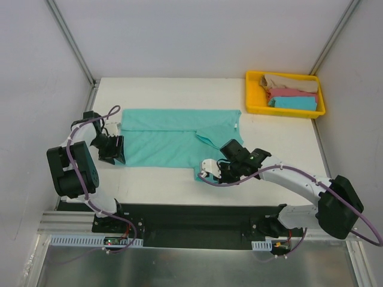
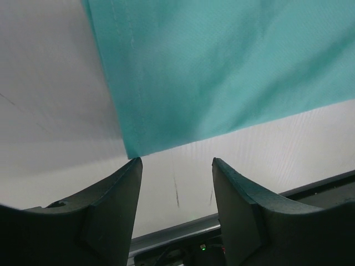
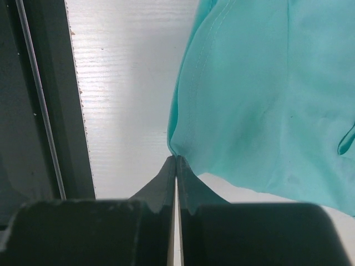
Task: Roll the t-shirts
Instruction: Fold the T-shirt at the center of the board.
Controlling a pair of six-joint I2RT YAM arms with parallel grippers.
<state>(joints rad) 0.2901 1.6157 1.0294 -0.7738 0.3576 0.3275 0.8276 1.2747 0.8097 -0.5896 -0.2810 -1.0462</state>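
White bench (image 1: 149, 177), grey walls behind and to both sides. A sea-green cotton t-shirt (image 1: 161, 140) is spread flat across the middle, with a flap folded inward near its right end. Beige (image 1: 290, 82), pink (image 1: 293, 93) and bright blue (image 1: 293, 103) t-shirts are kept folded in a yellow plastic tray (image 1: 254, 109) at the far right corner.

The left hand (image 2: 176, 166) is held spread just short of the shirt's near left corner, with nothing between its fingers. The right hand (image 3: 176, 160) is pressed together at the near right corner; whether cloth is caught cannot be told.

Risk: if only one corner is gripped, the hem could be dragged askew and a crooked, loose roll started.
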